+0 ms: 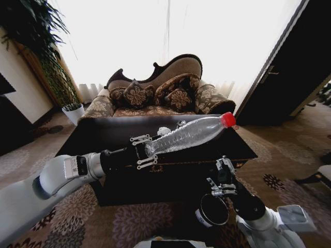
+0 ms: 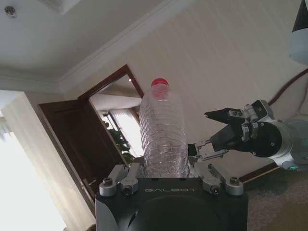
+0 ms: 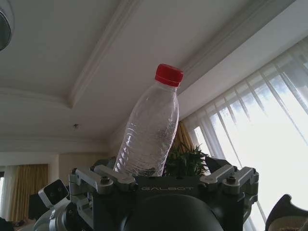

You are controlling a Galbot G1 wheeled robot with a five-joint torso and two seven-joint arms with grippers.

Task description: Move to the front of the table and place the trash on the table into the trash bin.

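Left claw point(image 1: 143, 152) clamping the base of a clear plastic bottle point(image 1: 189, 134) with a red cap, bottle lying tilted above the dark desk point(image 1: 103, 135), white scrap point(image 1: 163, 130) resting on the desk behind it, right claw point(image 1: 219, 177) standing open above the black trash bin point(image 1: 212, 211) on the carpet.

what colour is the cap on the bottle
Red, on a clear bottle held by the left gripper; the cap shows best in the right wrist view.

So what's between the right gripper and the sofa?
In the head view, the table lies between the right gripper and the sofa, with the left-held bottle over it.
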